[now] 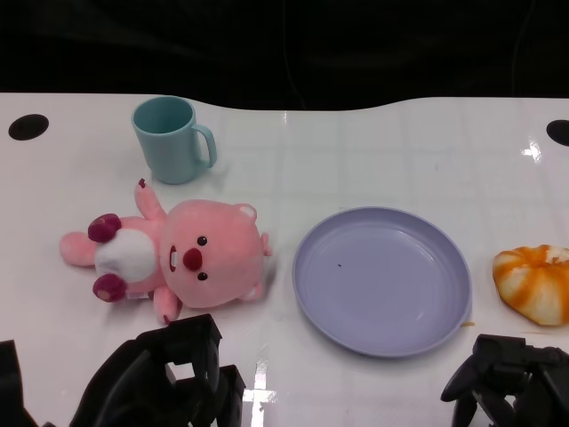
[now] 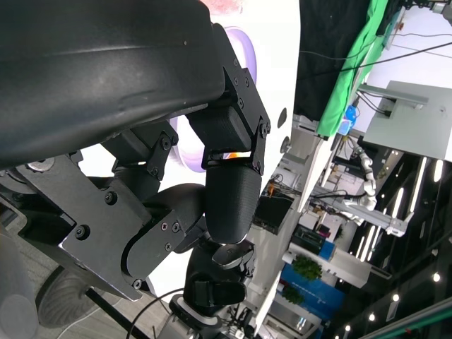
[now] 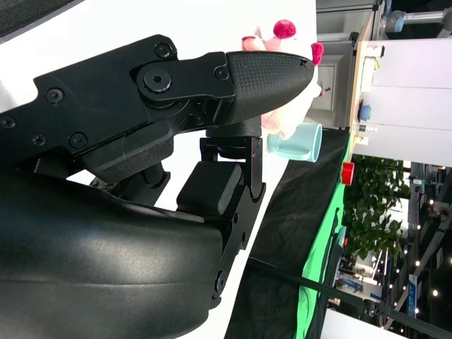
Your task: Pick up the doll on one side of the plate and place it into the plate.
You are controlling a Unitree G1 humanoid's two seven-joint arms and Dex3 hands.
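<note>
Head view: white desk carries the whole layout. Pink doll lies on its back toward the left edge, head pointing at the lilac plate, just beside the plate's left rim, not touching. Plate sits mid-desk, toward the near edge, nothing in it.

Right wrist view adds only a sliver: doll's dark-pink paws and the teal mug past the black fingers; plate hidden by the hand's own shell. Left wrist view shows a strip of plate behind its fingers; doll all but hidden.

Around: teal mug near the far left edge, behind the doll, handle to the right. Orange-and-white striped bun-shaped thing at the right edge, apart from the plate.

Left hand at the near edge, just in front of the doll, fingers curled inward, gripping nothing. Right hand at the near right corner, fingers curled, nothing in them, well apart from the doll.
</note>
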